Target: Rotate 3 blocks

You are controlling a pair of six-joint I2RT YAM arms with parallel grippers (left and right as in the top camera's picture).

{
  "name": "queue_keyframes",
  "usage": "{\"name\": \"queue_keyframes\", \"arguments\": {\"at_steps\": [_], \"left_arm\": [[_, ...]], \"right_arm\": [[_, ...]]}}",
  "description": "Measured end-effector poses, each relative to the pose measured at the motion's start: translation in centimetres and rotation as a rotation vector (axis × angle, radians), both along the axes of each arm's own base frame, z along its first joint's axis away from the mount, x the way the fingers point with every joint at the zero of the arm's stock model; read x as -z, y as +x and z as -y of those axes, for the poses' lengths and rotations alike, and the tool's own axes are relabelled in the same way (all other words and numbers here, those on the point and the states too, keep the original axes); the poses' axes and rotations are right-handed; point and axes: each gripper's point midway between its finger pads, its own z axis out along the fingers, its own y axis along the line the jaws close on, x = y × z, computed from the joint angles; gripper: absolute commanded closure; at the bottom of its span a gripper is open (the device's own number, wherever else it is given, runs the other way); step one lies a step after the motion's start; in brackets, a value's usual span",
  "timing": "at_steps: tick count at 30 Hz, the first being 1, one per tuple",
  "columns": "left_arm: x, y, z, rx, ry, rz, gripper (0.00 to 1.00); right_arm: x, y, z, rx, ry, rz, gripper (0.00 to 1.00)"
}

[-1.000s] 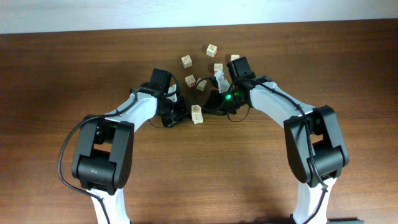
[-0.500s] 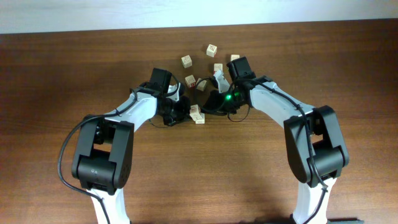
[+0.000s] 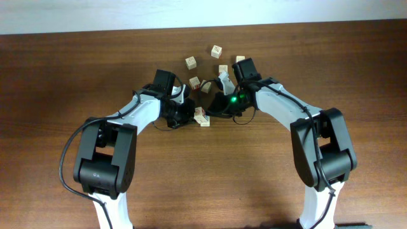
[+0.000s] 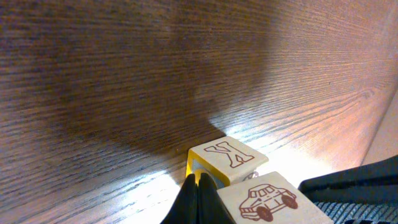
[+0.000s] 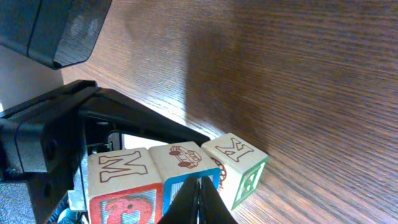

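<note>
Left jaws: closed, empty, at yellow-sided block (image 4: 225, 160).
Right jaws: closed, empty, at car block (image 5: 181, 155).
Blocks (image 3: 201, 116): stacked tower on table (image 4: 124, 74), between arms.
Risk: closed tips shove whole tower, not turn one; arms may clash.

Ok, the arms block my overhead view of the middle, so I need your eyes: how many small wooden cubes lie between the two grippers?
Observer: Three, stacked in a tower in the right wrist view: a pale wooden M cube, a wooden car-picture cube, and a wooden K cube.
Operator: Is either gripper holding one?
Observer: No. The left gripper and the right gripper are both shut, fingers together, empty.
Operator: Side colours?
Observer: M cube red, car-picture cube blue, K cube green.
</note>
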Motion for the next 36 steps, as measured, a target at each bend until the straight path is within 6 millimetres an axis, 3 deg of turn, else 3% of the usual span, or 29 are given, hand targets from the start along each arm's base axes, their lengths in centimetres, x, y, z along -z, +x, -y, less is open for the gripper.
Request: {"name": "queue_keyframes", "arguments": {"at_steps": [14,19,24,31,36], "left_arm": [[-0.2,-0.2,0.0,0.033,0.003,0.011,1.0],[-1.0,-0.3,-0.3,0.059,0.039,-0.006,1.0],[-2.4,0.8,0.2,0.086,0.063,0.045,1.0],[-2.4,-0.1,1.4,0.128,0.073,0.047,1.0],[-2.2,-0.2,1.2,0.127,0.093,0.042,1.0]], "right_arm": [[0.2,1.1,3.3,0.061,-0.01,-0.021,0.96],[0.3,1.1,3.6,0.061,-0.014,-0.024,0.96],[0.4,1.1,3.7,0.062,-0.021,-0.024,0.95],[0.5,1.0,3.8,0.063,-0.029,-0.023,0.96],[0.5,1.1,3.8,0.058,-0.03,-0.018,0.96]]}}
